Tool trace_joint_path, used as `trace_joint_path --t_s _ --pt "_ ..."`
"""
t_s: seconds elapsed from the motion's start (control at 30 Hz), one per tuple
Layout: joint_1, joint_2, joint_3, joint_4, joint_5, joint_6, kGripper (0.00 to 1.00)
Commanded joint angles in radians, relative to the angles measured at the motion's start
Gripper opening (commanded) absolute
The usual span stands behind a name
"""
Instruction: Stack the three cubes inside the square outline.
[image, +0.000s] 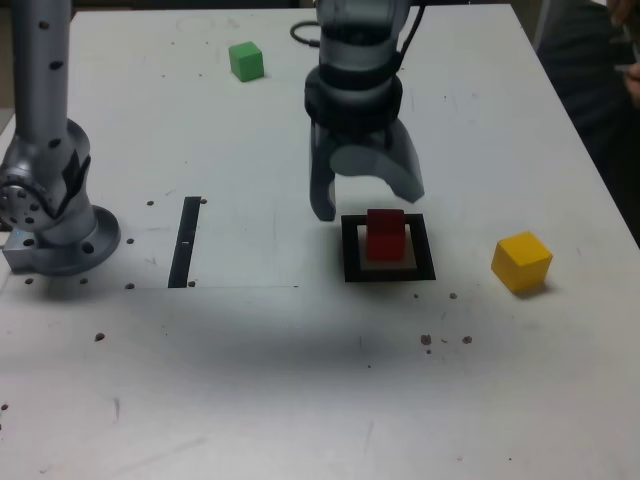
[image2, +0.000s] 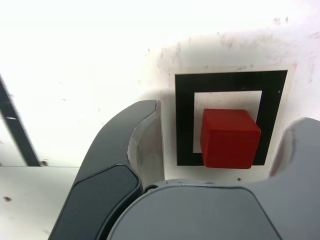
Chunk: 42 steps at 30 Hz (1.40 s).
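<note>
So the whole setup sits on a big white counter (image: 300, 380), kinda scuffed with little dark specks all over. Past its far right edge in the exterior view it's just dark, with a bit of a person's hand (image: 631, 68) poking into the corner. The arm's grey base (image: 50, 225) is bolted down on the exterior view's left, and there's a narrow black strip (image: 185, 241) on the counter just beside it.

The hand (image: 368, 202) hangs right above the far side of the square outline (image: 389, 248), fingers spread wide and holding nothing. The wrist view backs that up: a finger (image2: 135, 150) on each side of the red cube (image: 385, 234) with clear gaps, not touching it.

Red cube sits inside the square outline on its white centre, a bit off toward one edge. The yellow cube (image: 521, 261) is off to the exterior view's right of the outline, and the green cube (image: 246, 60) is well apart, up at the far side of the counter.
</note>
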<state>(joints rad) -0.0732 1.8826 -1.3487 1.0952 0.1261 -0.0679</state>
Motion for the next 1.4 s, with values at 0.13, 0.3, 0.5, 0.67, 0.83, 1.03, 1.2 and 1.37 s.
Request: trace_joint_path --t_s 0.13,0.3,0.5,0.67,0.83,1.03,1.2,1.37 --pt "0.001 -0.007 -0.095 0.046 0.035 0.137 1.00" --pt "0.001 0.032 -0.156 0.043 0.029 0.270 1.00" --pt "-0.001 0.075 -0.202 0.042 0.018 0.409 1.00" --pt "-0.024 0.089 -0.259 0.063 0.035 0.526 1.00" --pt "-0.038 0.109 -0.306 0.086 0.059 0.621 1.00" --pt "-0.047 0.153 -0.377 0.094 0.063 0.745 0.99" --pt "-0.064 0.208 -0.463 0.118 0.064 0.824 0.99" --pt "-0.075 0.267 -0.531 0.144 0.067 0.863 0.99"
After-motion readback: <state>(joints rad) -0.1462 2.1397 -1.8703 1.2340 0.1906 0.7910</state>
